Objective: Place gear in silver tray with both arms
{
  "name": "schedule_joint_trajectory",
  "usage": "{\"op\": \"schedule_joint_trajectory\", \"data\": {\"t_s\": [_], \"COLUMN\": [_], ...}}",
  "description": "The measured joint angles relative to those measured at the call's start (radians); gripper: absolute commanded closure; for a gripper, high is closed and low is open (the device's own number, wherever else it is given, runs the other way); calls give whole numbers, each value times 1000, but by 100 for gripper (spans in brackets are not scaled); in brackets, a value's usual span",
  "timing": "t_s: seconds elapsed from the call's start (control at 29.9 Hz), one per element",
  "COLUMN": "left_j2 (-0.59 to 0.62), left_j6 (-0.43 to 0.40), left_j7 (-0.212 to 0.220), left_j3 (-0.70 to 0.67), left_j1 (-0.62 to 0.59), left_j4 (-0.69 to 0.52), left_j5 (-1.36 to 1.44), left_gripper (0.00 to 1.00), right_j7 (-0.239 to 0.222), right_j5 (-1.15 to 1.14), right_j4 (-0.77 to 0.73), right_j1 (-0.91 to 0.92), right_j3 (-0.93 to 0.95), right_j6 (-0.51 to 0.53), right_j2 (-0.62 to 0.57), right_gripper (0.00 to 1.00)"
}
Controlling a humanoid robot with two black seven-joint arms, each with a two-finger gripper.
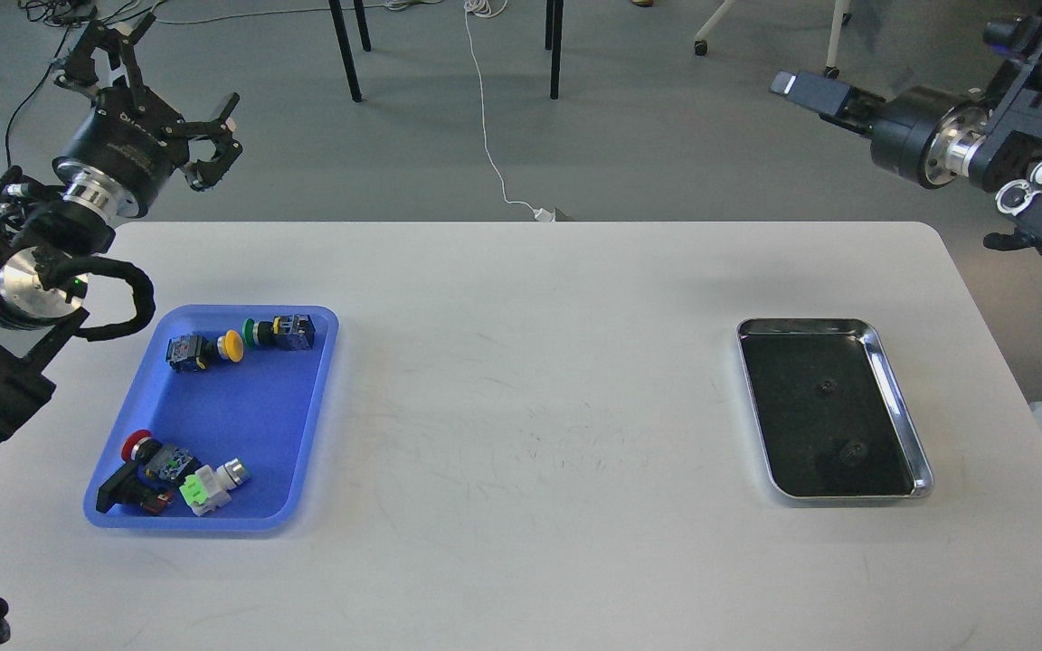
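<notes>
The silver tray (894, 391) lies on the right side of the white table. Two small dark gears rest on its dark floor, one near the middle (827, 387) and one nearer the front (853, 448). My right gripper (809, 90) is raised high above the table's far right edge, well clear of the tray and pointing left. Its fingers cannot be told apart, and nothing shows in it. My left gripper (216, 143) hangs beyond the table's far left corner with its fingers spread and empty.
A blue plastic tray (315, 398) at the left holds several push-button switches, among them yellow (232, 344), green (251, 332) and red (136, 445). Chair legs and a white cable are on the floor behind the table.
</notes>
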Motion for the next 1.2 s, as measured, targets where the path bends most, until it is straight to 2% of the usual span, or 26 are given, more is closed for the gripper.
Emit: {"op": "schedule_joint_trajectory", "data": {"t_s": [0.2,0.4,0.64,0.8,1.0,1.2], "left_j2": [-66,-102,-154,-172,-187,-192], "left_j6": [-5,0,1,-13,-26,-33], "left_j7": [3,3,2,4,4,3], "left_j3": [-3,-22,-110,-120,-128,-132], "left_j1": [-6,-1,4,7,25,36], "left_j4": [40,41,91,121,123,124], "left_j5": [1,-12,-18,-20,-31,-47], "left_gripper": [2,2,2,2,2,2], "right_j7": [2,2,5,12,4,1], "right_j5": [114,280,663,899,984,1021], "right_j4": [-83,-95,-106,-110,-119,-199], "right_j1": [-68,-83,-134,-180,-232,-250], "right_j3": [246,307,376,502,634,743], "right_j6": [-21,-25,-27,-13,20,64], "right_j2": [83,120,160,166,205,275], "right_gripper": [2,1,1,1,1,1]}}
